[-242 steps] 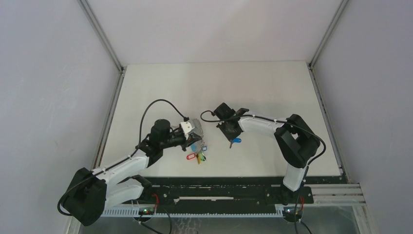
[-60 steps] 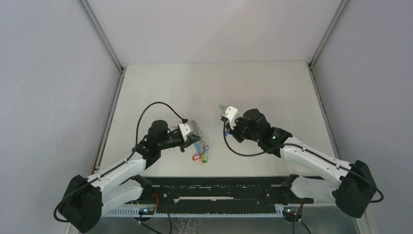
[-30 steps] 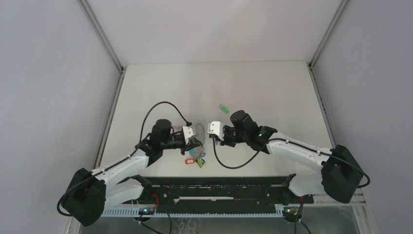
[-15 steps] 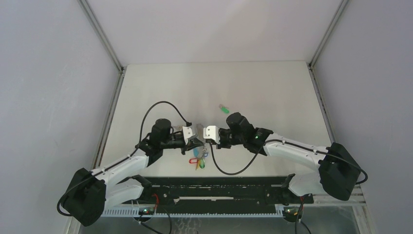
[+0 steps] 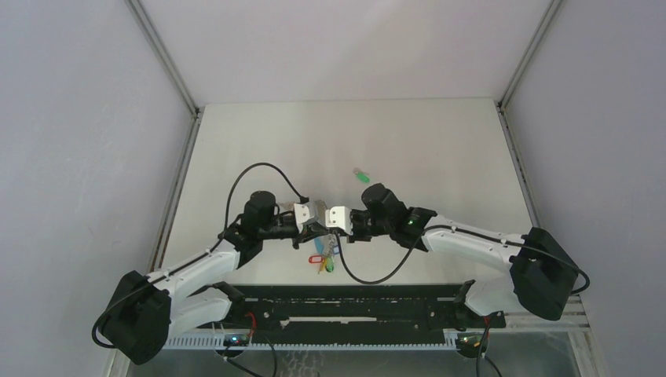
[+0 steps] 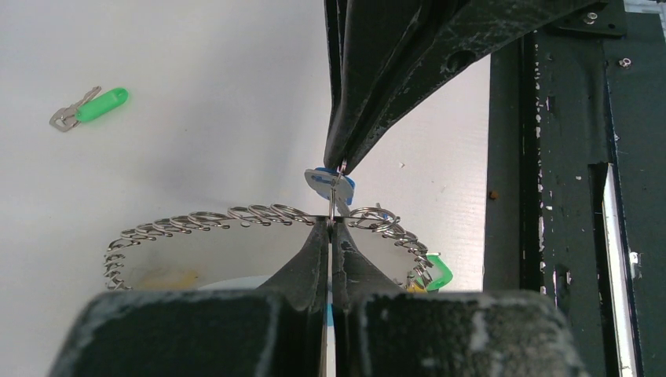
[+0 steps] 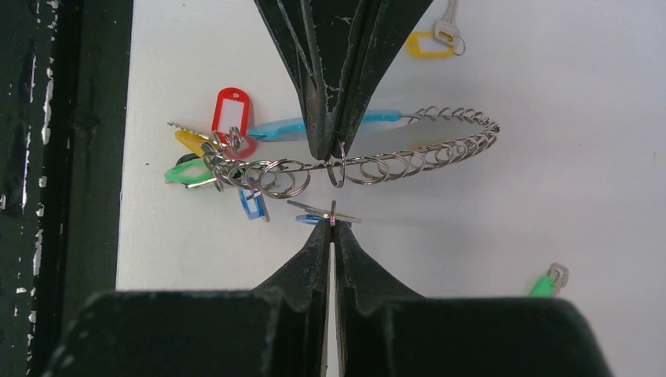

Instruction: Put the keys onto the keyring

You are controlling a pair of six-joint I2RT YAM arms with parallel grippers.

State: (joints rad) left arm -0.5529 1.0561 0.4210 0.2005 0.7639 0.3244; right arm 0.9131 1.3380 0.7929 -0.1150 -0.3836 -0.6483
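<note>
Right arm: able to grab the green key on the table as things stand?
Probably not yet: the right gripper is shut on the blue key, at the keyring in the left gripper. The green key lies alone on the table, so the way looks free once it lets go.

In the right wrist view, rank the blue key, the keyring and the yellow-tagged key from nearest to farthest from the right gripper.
1. blue key: pinched in the right gripper tips.
2. keyring: just beyond the tips, mid-frame.
3. yellow-tagged key: farthest, top of frame.

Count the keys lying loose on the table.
2. The green key lies alone, well away from the keyring; the yellow key lies just beyond it, seen from the right wrist. Others may be hidden.
</note>
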